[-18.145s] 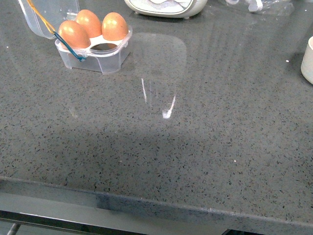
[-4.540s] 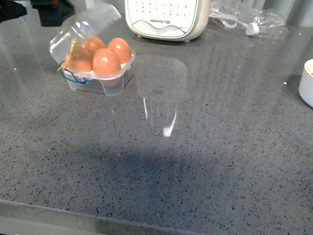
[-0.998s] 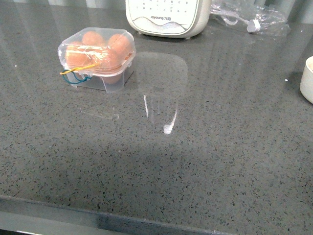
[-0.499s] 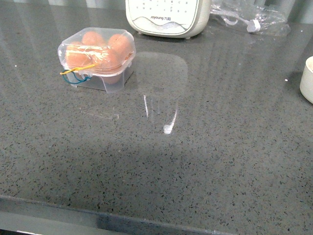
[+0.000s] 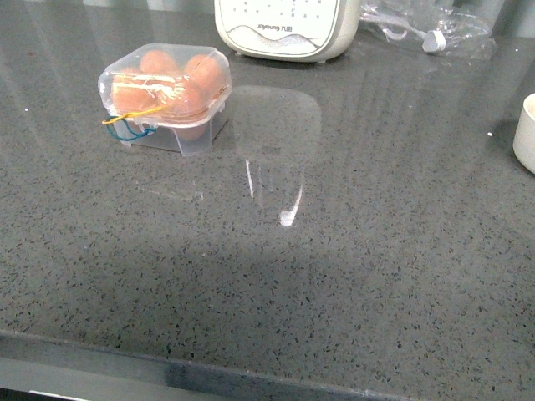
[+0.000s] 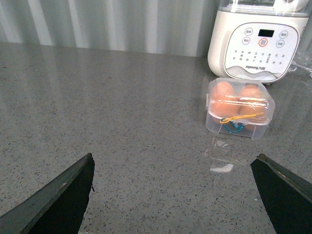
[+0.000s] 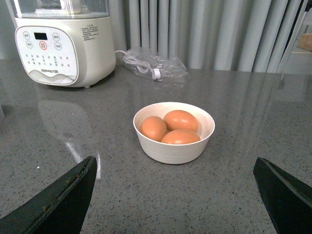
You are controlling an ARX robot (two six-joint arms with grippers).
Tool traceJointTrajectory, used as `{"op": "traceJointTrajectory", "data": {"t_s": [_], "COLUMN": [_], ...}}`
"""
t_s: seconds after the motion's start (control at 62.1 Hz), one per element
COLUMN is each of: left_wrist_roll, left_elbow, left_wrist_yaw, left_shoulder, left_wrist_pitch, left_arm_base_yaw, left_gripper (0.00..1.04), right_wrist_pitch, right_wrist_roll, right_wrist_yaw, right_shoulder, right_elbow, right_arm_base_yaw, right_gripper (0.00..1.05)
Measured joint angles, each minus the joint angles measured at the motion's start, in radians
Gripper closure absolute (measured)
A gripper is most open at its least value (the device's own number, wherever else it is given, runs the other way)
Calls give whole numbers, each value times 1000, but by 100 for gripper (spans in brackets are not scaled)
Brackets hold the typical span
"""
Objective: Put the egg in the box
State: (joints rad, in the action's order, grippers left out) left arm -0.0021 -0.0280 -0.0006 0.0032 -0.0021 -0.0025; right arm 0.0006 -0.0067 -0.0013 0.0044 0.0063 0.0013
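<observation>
The box [image 5: 165,96] stands at the far left of the grey counter with its clear lid down and its yellow and blue bands hanging at the front. Orange-brown eggs [image 5: 205,73] show through the lid. The left wrist view has the box [image 6: 240,108] well ahead of my left gripper [image 6: 173,158], which is open and empty above bare counter. My right gripper [image 7: 175,160] is open and empty too, a short way in front of a white bowl [image 7: 173,146] holding three eggs [image 7: 180,120]. Neither gripper shows in the front view.
A cream appliance [image 5: 284,29] stands at the back behind the box. A clear bag with a cable [image 5: 426,25] lies to its right. The bowl's edge [image 5: 527,134] shows at the far right. The counter's front edge [image 5: 251,368] runs along the bottom.
The lid, open over three eggs 18 s ago and half down 4.5 s ago, is shut over the eggs. In the last second only the view shifted slightly.
</observation>
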Motion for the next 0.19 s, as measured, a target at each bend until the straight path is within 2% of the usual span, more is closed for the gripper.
{"op": "traceJointTrajectory", "data": {"t_s": [0.193], "left_wrist_roll": [0], "left_elbow": [0], "left_wrist_yaw": [0], "left_shoulder": [0], "left_wrist_pitch": [0], "left_arm_base_yaw": [0], "left_gripper": [7], "right_wrist_pitch": [0], "right_wrist_roll": [0], "right_wrist_yaw": [0], "right_shoulder": [0], "right_elbow": [0], "right_arm_base_yaw": [0], "right_gripper": [7]}}
